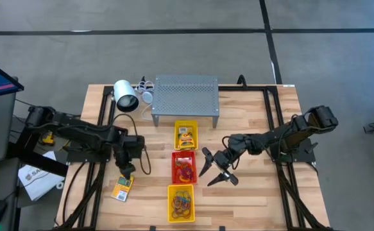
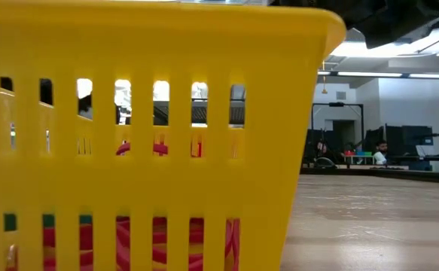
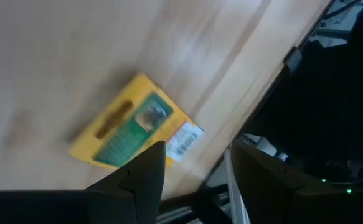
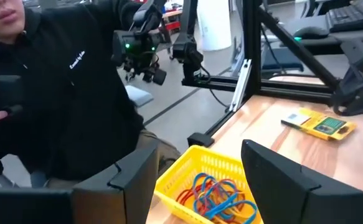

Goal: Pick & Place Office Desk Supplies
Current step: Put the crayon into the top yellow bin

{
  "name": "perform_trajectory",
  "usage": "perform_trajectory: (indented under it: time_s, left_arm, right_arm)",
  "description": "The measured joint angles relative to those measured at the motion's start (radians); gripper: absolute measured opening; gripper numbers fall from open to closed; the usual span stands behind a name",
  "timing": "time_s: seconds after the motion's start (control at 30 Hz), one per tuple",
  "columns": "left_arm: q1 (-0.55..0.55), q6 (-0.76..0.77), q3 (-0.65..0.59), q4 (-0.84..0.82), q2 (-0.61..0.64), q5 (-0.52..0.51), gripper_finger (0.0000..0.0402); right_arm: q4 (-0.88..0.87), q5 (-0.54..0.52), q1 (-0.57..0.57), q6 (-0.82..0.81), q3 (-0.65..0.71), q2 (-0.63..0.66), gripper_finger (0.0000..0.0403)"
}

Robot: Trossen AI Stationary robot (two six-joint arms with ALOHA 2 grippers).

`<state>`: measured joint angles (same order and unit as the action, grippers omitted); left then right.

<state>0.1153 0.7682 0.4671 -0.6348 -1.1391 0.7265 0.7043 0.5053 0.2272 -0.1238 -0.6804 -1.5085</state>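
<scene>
The left gripper (image 1: 127, 171) hovers low over the bench (image 1: 251, 199), just above a yellow-orange card packet (image 1: 122, 188) that lies flat near the bench's front left edge. In the left wrist view its fingers (image 3: 137, 177) are spread apart with nothing between them, and the packet (image 3: 134, 130) lies apart from them on the wood. The right gripper (image 1: 216, 170) hangs just right of the red tray (image 1: 185, 167), fingers splayed wide and empty. Three trays stand in a line down the middle: a yellow tray (image 1: 186, 135) with card packets, the red one with bands, and a near yellow tray (image 1: 181, 203) holding a tangle of rubber bands (image 4: 215, 194). A person in a black top (image 4: 63, 81) stands beyond the bench.
</scene>
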Motion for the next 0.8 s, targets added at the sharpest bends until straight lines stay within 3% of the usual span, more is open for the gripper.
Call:
perform_trajectory:
  time_s: [0.37,0.53,0.8]
  left_arm:
    - [0.272,0.378,0.000,0.137,0.013,-0.151,0.0178]
    - [0.361,0.486,0.000,0.146,0.013,-0.267,0.0178]
    - [0.466,0.595,0.000,0.146,0.012,-0.379,0.0178]
  right_arm:
    - [-0.025,-0.004,0.073,0.020,0.000,0.000,0.0223]
    - [-0.023,-0.009,0.109,0.019,0.000,0.000,0.0223]
    - [-0.015,-0.112,0.185,0.019,0.000,0.000,0.0223]
